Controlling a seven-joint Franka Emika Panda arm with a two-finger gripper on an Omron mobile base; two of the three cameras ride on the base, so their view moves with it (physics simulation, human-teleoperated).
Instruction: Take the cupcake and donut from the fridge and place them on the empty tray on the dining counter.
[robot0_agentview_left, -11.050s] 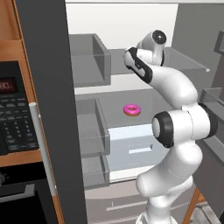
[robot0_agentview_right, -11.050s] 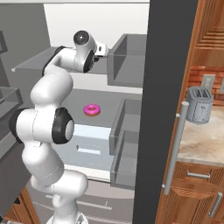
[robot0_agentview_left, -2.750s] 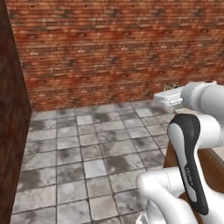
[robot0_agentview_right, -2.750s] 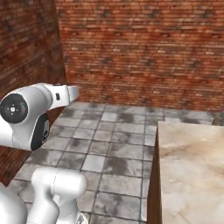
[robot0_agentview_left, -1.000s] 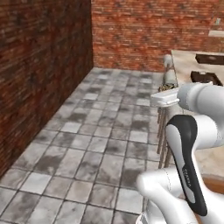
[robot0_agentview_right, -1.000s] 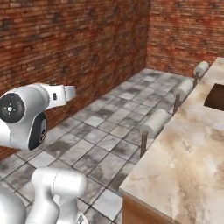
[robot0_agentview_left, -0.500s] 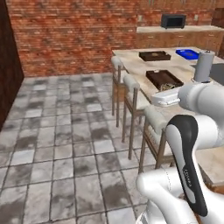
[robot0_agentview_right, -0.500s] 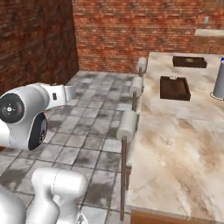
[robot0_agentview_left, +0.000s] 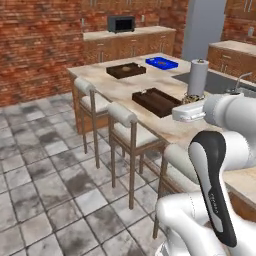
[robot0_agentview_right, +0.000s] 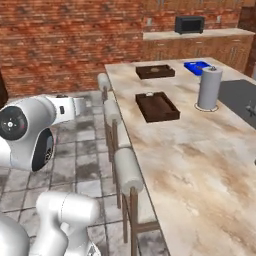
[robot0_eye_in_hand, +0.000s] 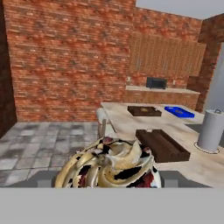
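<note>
My gripper (robot0_eye_in_hand: 107, 180) is shut on the cupcake (robot0_eye_in_hand: 109, 164), a swirl of cream and dark brown low in the hand view. From the left base camera the cupcake (robot0_agentview_left: 192, 99) peeks over the white hand, held beside the dining counter (robot0_agentview_left: 125, 88). On that beige top lies the empty dark wooden tray (robot0_agentview_left: 156, 101) (robot0_agentview_right: 156, 106) (robot0_eye_in_hand: 162, 145), ahead of the hand and some way off. The grey fridge (robot0_agentview_left: 202, 27) is out of view. The donut is out of view.
A brown tray with a tan item (robot0_agentview_right: 155, 71) and a blue tray (robot0_agentview_right: 196, 66) lie further along the counter. A paper towel roll (robot0_agentview_right: 209, 88) stands by the inset sink (robot0_agentview_right: 239, 97). Cushioned stools (robot0_agentview_left: 123, 118) line the counter's near edge. Tiled floor stretches left.
The whole picture has swung as the base turned: the open fridge gave way to the dining counter with its trays. The cupcake stays in the gripper.
</note>
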